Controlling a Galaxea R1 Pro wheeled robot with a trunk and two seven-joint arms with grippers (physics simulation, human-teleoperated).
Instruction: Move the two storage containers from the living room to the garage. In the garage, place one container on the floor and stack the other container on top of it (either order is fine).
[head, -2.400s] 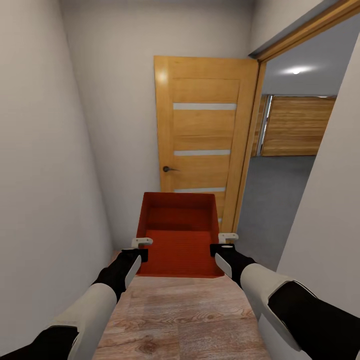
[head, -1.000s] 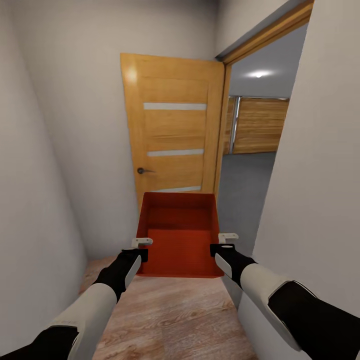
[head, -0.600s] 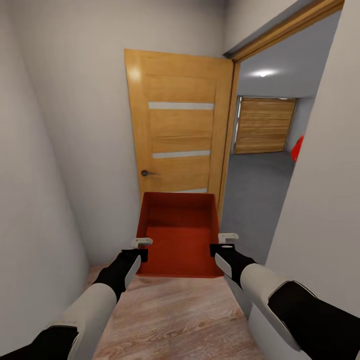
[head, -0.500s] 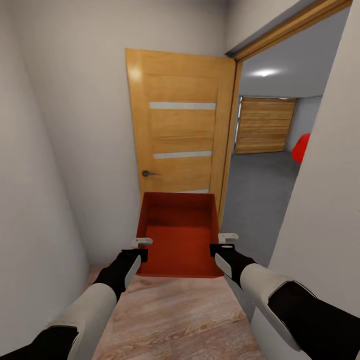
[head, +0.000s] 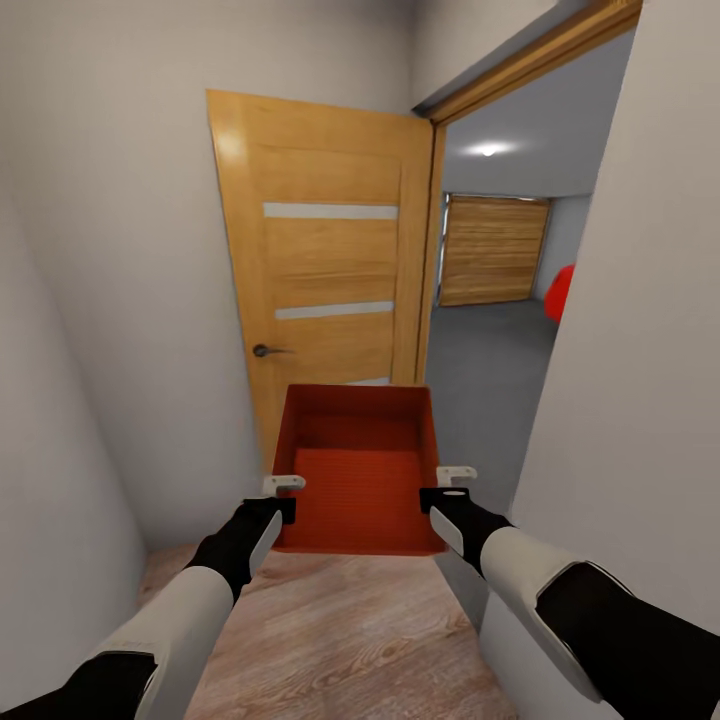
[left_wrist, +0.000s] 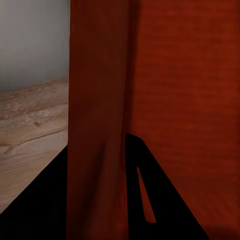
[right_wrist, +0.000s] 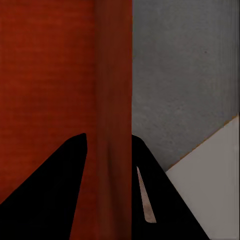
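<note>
between the two grippers one storage container (head: 357, 470) is carried, clear of the wood floor (head: 340, 640). left gripper (head: 284, 485) is pinched on the bin's left wall, right gripper (head: 456, 473) on its right wall; in each wrist view a thin orange-red wall (left_wrist: 97, 125) is seen clamped between the dark fingers (right_wrist: 55, 190). long axis of the bin is run straight ahead from the grippers, open top up, far end tipped slightly upward. both arms are equally near, one per side.

judged step: transit to the garage. the doorway (head: 490, 320) is set ahead and to the right of the grippers, grey concrete floor (head: 480, 370) and a red car edge (head: 558, 292) seen through it. straight ahead of the bin the open wooden door (head: 325, 270) is stood close. just right of the right gripper the wall corner (head: 620, 380) is close; likely snag on a right turn.
</note>
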